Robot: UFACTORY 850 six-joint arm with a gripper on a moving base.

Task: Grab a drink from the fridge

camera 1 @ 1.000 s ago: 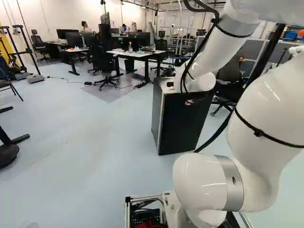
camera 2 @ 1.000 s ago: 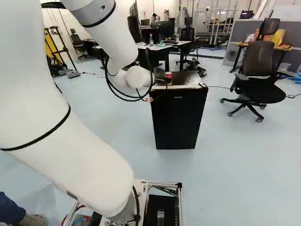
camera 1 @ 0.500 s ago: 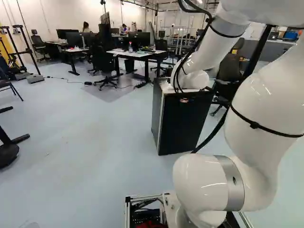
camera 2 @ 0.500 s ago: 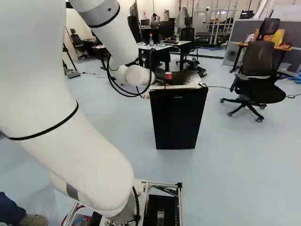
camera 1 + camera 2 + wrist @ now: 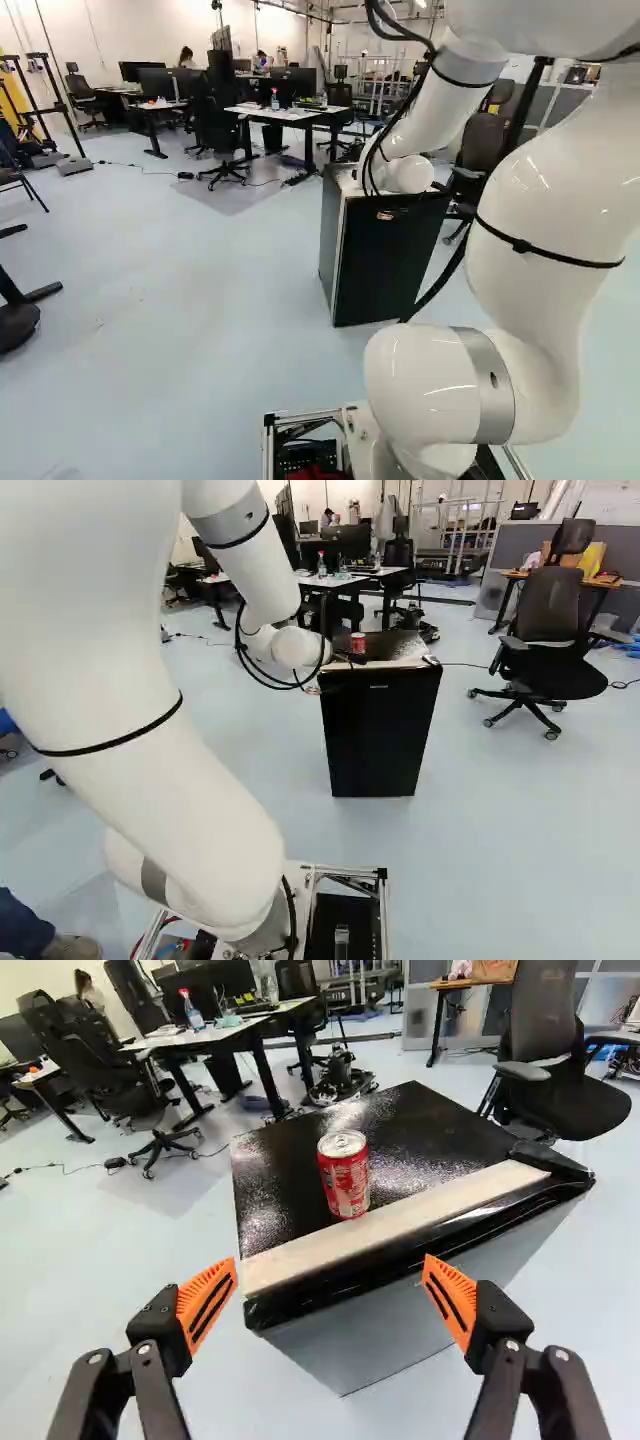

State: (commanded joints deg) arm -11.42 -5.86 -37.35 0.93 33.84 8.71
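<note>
Can (image 5: 344, 1182), red w/ silver lid, on top of the black fridge (image 5: 380, 730), resting on its glossy, speckled black top panel (image 5: 430, 1125) right by the pale strip (image 5: 390, 1228) along the front edge. Room's a big office/lab: pale blue floor (image 5: 180, 290), desk (image 5: 272, 114) w/ a spray bottle (image 5: 191, 1012) on it, a black office chair (image 5: 548, 655) well apart from the fridge, grey partition (image 5: 627, 575) in the bkgd. Can's upright, lid up, base down, long axis vert. White arm (image 5: 540, 190) reaches fwd to the fridge; its gripper (image 5: 350, 659) is at the front edge, fingers spread wide, orange pads (image 5: 208, 1305) well apart, nothing held b/w them. Can's ahead of the fingertips, not touching.
</note>
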